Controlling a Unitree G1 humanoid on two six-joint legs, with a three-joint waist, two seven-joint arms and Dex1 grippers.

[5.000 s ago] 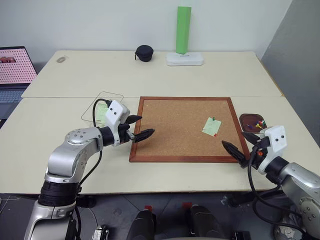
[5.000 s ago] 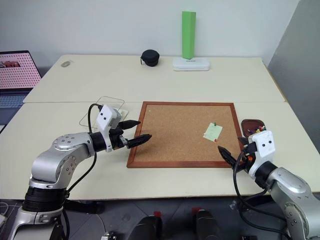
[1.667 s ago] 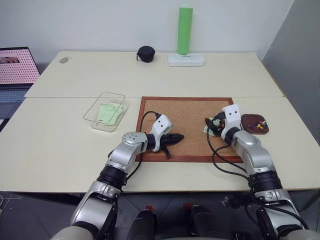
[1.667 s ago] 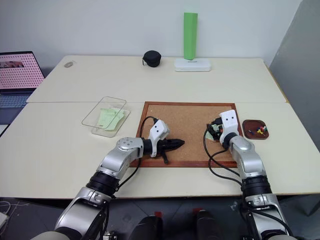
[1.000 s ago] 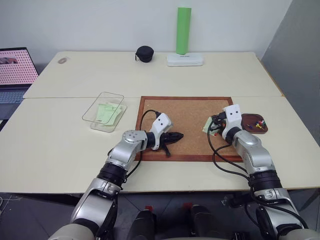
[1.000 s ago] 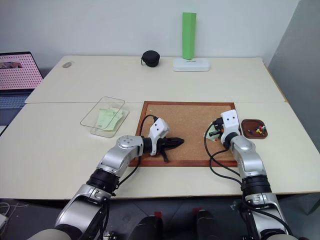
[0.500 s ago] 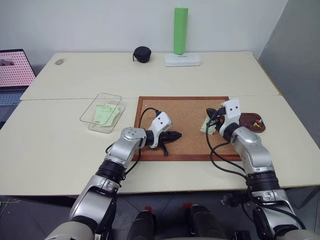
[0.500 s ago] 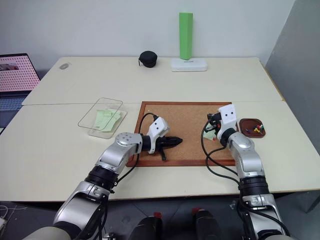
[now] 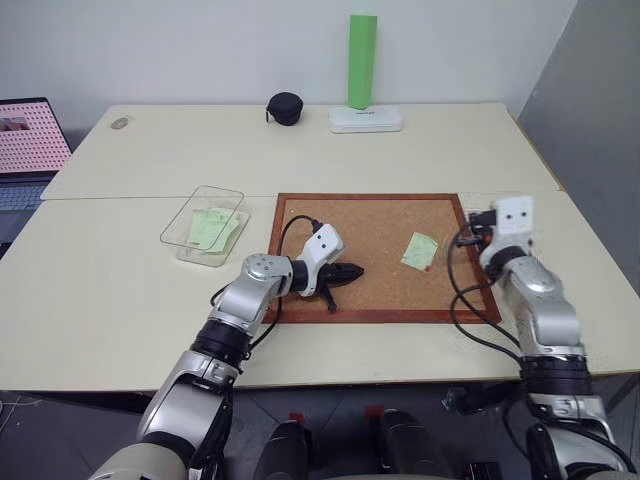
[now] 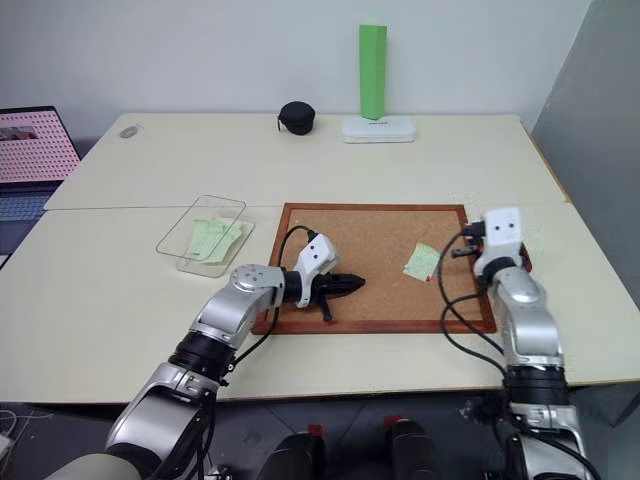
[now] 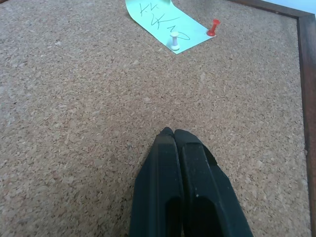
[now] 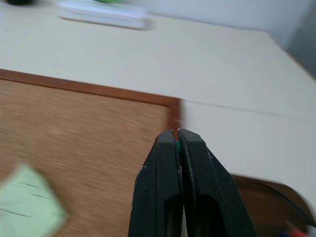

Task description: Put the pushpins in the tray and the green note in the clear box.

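A pale green note (image 9: 420, 250) lies on the corkboard's right half, with a white pushpin (image 11: 174, 41) through it and a red pushpin (image 11: 214, 27) at its edge. My right gripper (image 12: 177, 132) hovers past the board's right rim, above the brown tray (image 12: 269, 195). It is shut, and a green pushpin (image 12: 176, 144) shows as a speck between its tips. A few pins (image 12: 296, 229) lie in the tray. Over the board's left half, my left gripper (image 11: 170, 131) is shut and holds nothing. The clear box (image 9: 215, 190) stands left of the board with another green slip (image 9: 208, 228) inside.
The wood-framed corkboard (image 9: 370, 215) fills the table's middle. At the back stand a tall green block (image 9: 362, 60) on a white base (image 9: 366, 118) and a black round case (image 9: 286, 107). A laptop (image 9: 30, 135) sits at the far left.
My right gripper has lifted off the note and swung right, past the board's rim toward the tray, leaving the note uncovered. The left gripper has moved in over the board and closed.
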